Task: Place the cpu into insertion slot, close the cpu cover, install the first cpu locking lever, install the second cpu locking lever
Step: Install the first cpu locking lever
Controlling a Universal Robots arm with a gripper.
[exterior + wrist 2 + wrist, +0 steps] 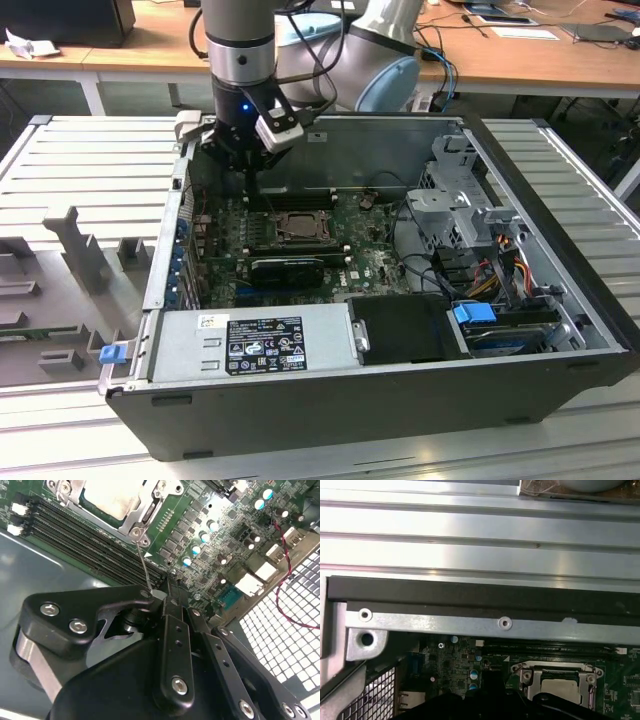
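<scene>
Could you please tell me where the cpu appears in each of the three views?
Exterior view: the cpu lies near the picture's centre, beside the memory slots.
Second wrist view: a pale square next to the same slots.
First wrist view: a pale square, with the slots between it and the case rim.
Shared landmark: the memory slots.

Pale silver square cpu seated flat in black-and-silver slot, mid-motherboard. Dark silver cover lying down, framing cpu face. Thin wire lever slanting off cover's corner.
</scene>
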